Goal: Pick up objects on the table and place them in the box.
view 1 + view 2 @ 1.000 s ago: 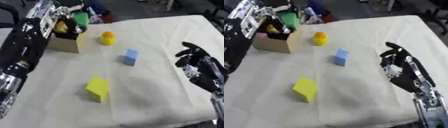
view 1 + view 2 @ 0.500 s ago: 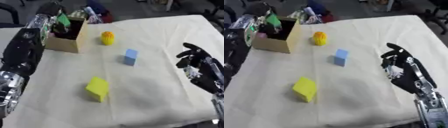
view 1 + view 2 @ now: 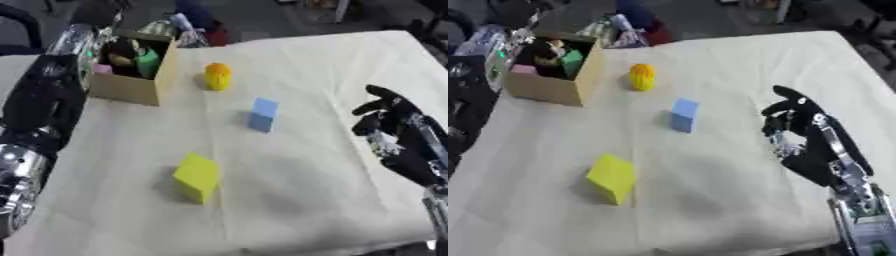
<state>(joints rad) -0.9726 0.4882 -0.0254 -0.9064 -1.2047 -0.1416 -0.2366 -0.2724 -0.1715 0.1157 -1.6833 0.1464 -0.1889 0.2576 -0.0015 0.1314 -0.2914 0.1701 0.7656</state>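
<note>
Cardboard makes up the open tan box (image 3: 131, 85) at the far left of the cream tablecloth (image 3: 315, 65); inside it lie a green block (image 3: 571, 62), a pink piece (image 3: 523, 69) and some yellowish bits that cannot be made out. Just right of the box stands a small ribbed yellow-orange object (image 3: 217, 76). Nearer the middle sits a light blue cube (image 3: 262, 114), and closer to the near edge a yellow foam cube (image 3: 198, 177), tilted on the cloth, well apart from the others.

The right hand (image 3: 798, 135) hangs above the cloth's right side, fingers loosely curled, clasping nothing. The left arm runs along the left edge toward the box; its hand lies behind the box's far corner and I cannot tell its fingers' state. The right eye view shows more of the right forearm (image 3: 855, 195) than the left eye view does.
</note>
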